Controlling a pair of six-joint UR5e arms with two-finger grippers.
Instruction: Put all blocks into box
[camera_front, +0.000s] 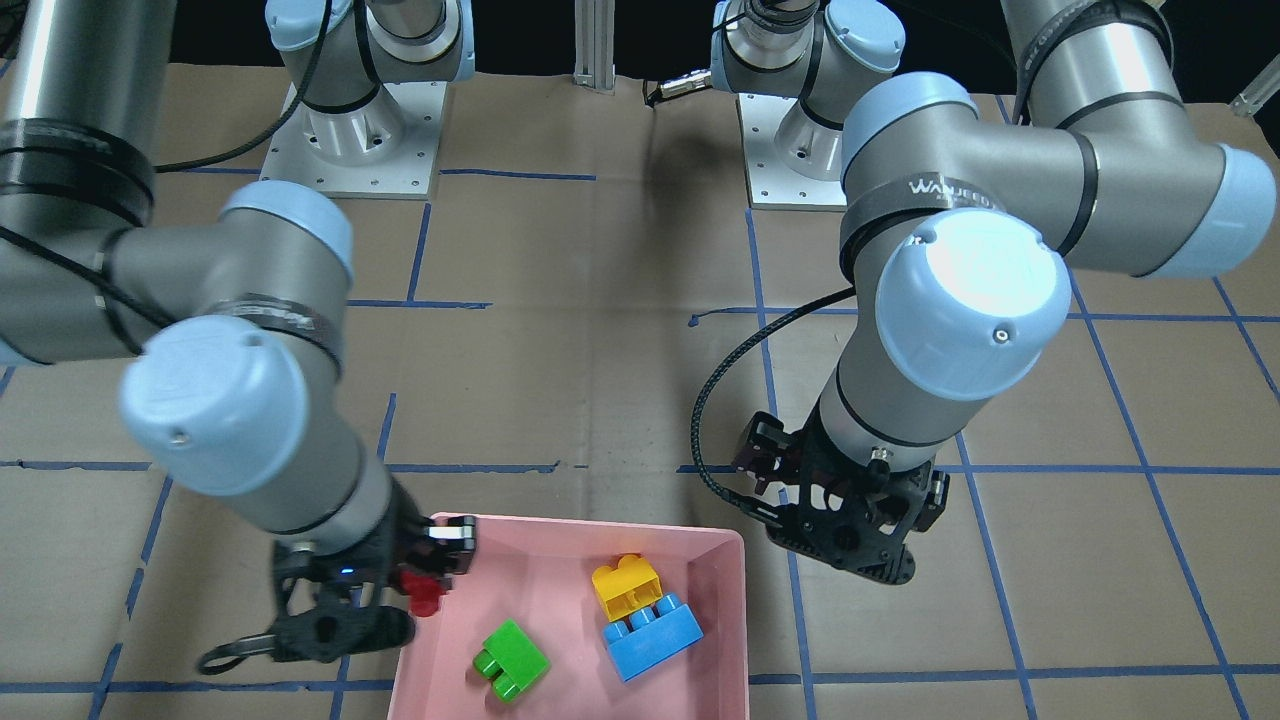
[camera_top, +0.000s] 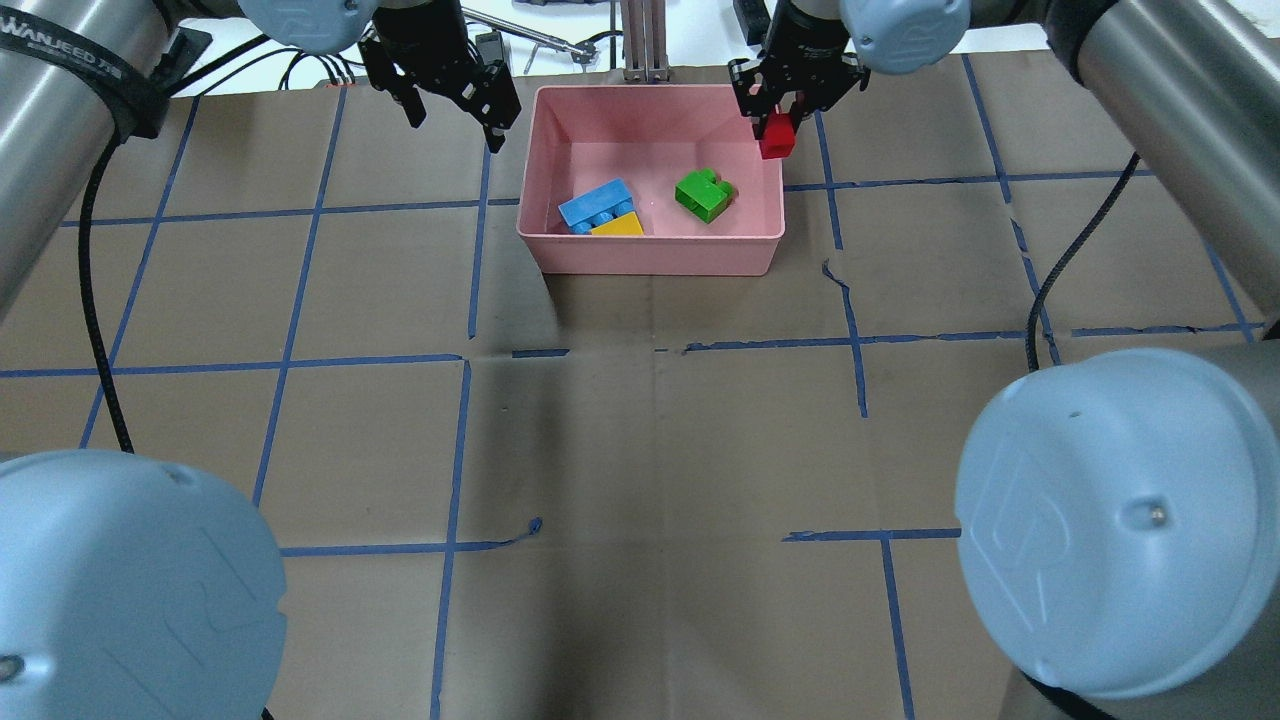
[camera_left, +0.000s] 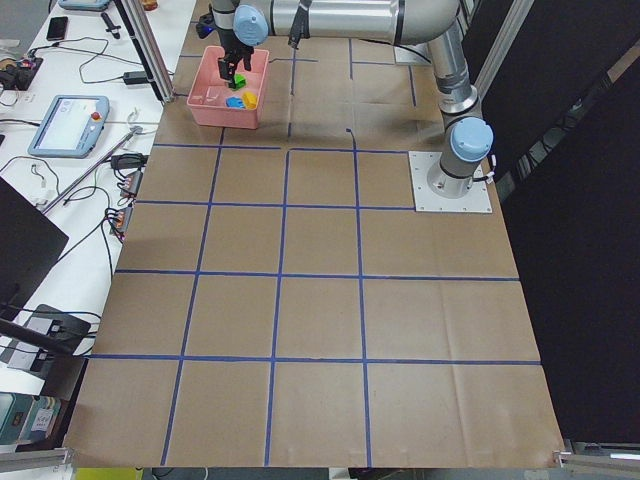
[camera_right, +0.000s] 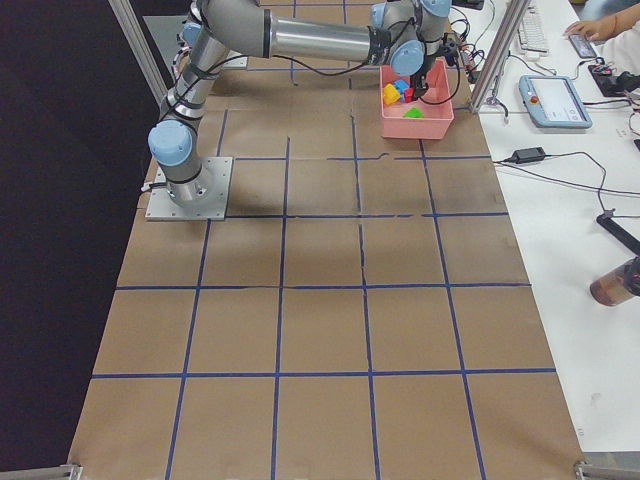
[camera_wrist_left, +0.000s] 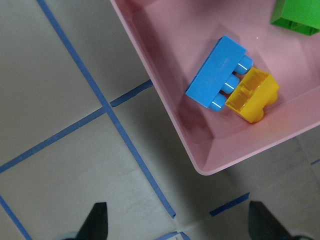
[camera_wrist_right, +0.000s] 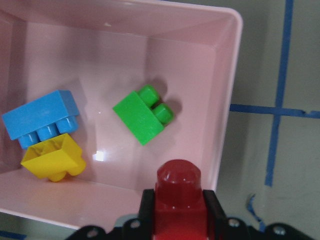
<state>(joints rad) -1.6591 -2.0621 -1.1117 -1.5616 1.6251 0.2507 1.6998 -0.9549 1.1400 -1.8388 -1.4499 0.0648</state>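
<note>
The pink box (camera_top: 650, 252) stands at the far middle of the table. In it lie the green block (camera_top: 704, 193), the light-blue block (camera_top: 598, 204) and the yellow block (camera_top: 620, 226), the blue and yellow ones touching. My right gripper (camera_top: 778, 125) is shut on the small red block (camera_top: 776, 140) and holds it above the box's right rim. The right wrist view shows the red block (camera_wrist_right: 179, 200) between the fingers, over the box's rim (camera_wrist_right: 226, 100). My left gripper (camera_top: 455, 112) is open and empty, just left of the box, above the table.
Brown paper with blue tape lines (camera_top: 460, 440) covers the table. The arm bases (camera_front: 350, 130) stand at the robot's side. Beyond the box's far side are an aluminium post (camera_top: 645, 40) and cables.
</note>
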